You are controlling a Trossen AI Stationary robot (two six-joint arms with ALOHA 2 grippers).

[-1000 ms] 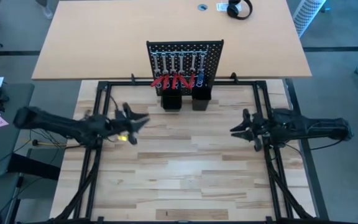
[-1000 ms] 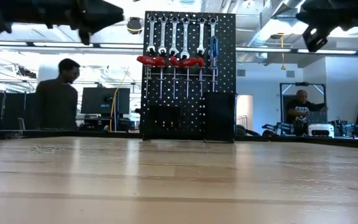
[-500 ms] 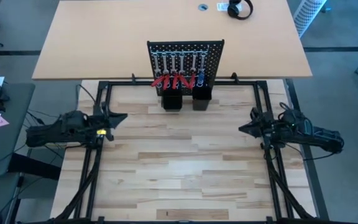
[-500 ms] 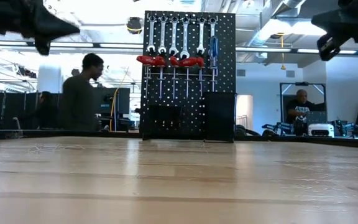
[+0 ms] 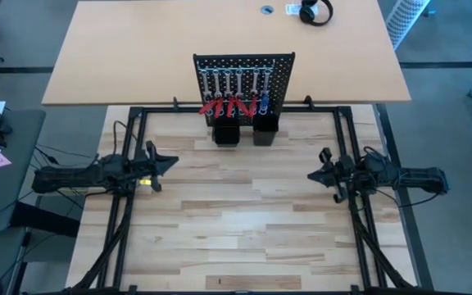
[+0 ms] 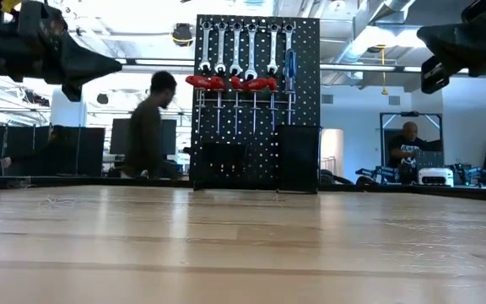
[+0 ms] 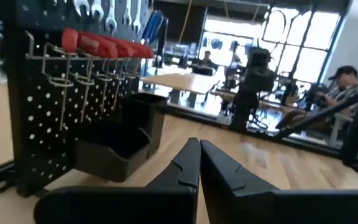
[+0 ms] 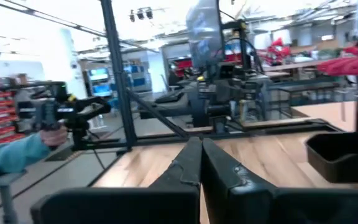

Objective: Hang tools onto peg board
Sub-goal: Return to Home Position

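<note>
The black peg board stands upright at the table's far middle. Silver wrenches hang from its top row. Red-handled tools and a blue-handled screwdriver sit in the ring hooks below, and two black box holders stand at its foot. My left gripper hovers shut and empty over the table's left side, pointing right. My right gripper hovers shut and empty over the right side, pointing left. Both are well above the table top.
A black metal frame runs along the table's edges. Beyond it stands a tan desk with headphones. A person walks past behind the table. A sleeved arm with a hand-held gripper shows in the right wrist view.
My left gripper has drawn back toward the table's left edge, then edged a little rightward again. My right gripper has pulled back slightly toward the right edge and returned. Both have closed. The person behind the table has walked to the right.
</note>
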